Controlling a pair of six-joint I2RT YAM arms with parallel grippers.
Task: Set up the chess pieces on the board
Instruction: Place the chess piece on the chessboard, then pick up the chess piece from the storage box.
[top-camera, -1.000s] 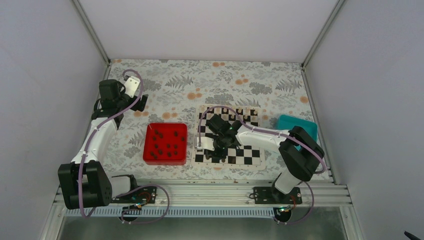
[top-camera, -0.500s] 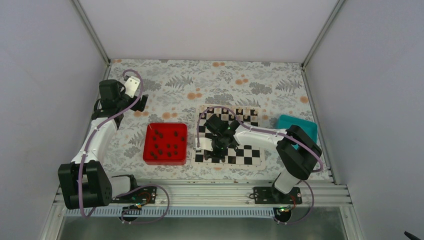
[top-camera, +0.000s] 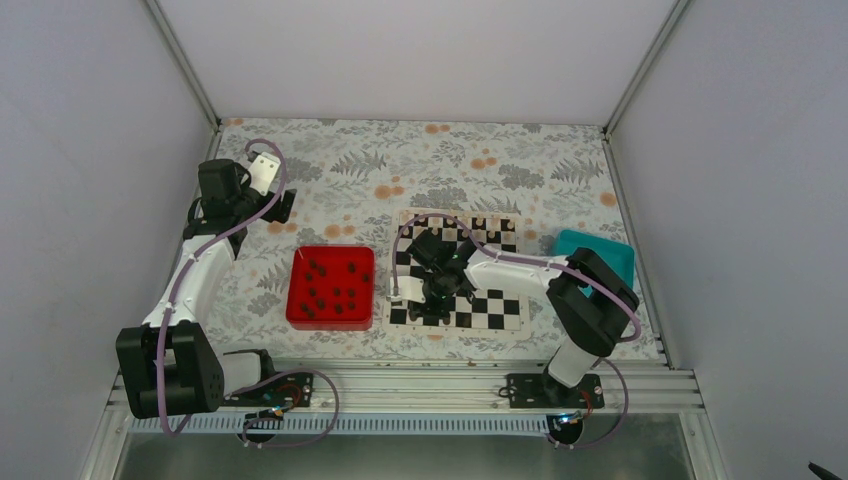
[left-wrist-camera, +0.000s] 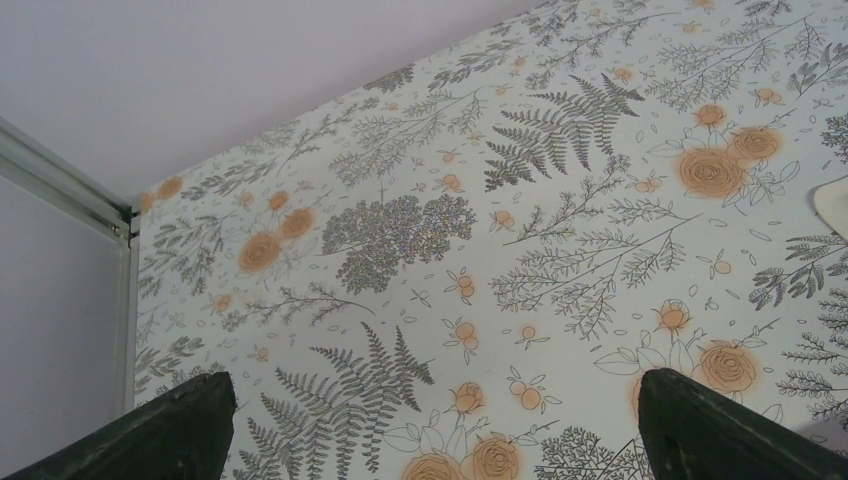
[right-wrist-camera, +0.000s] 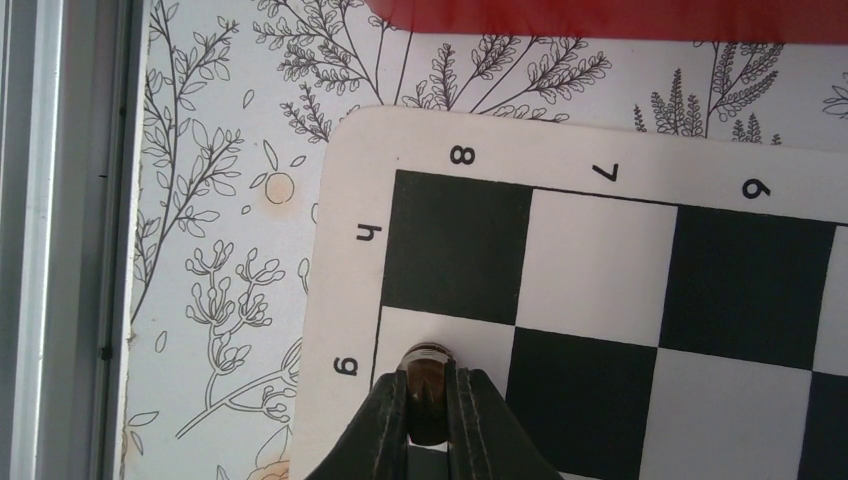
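1. The right gripper (right-wrist-camera: 428, 395) has its fingers (right-wrist-camera: 386, 425) pinched on one tiny dark brown-black chess piece (right-wrist-camera: 427, 362) with a shiny top. It is held low over a cream square at the lettered corner of the flat square black-and-cream chessboard (right-wrist-camera: 600, 250). Whether the piece touches the square cannot be told
2. Just ahead of those fingers the black corner square is bare, and so are the squares to their right in the wrist view
3. Further ahead of the fingers, past the board's edge, sits the red square plastic tray (top-camera: 296, 318). About eleven dark chess pieces (top-camera: 337, 292) lie in it, so less than half of the set looks unplaced
4. From above, the arm hides part of the board, so pieces already set cannot be counted
5. The left gripper (left-wrist-camera: 440, 440) hangs well apart from the tray with its fingers spread and nothing between them. Only the floral-patterned desk (left-wrist-camera: 450, 200) lies below
6. Judged from this, the setup is about half done, with one piece going down and many to fetch
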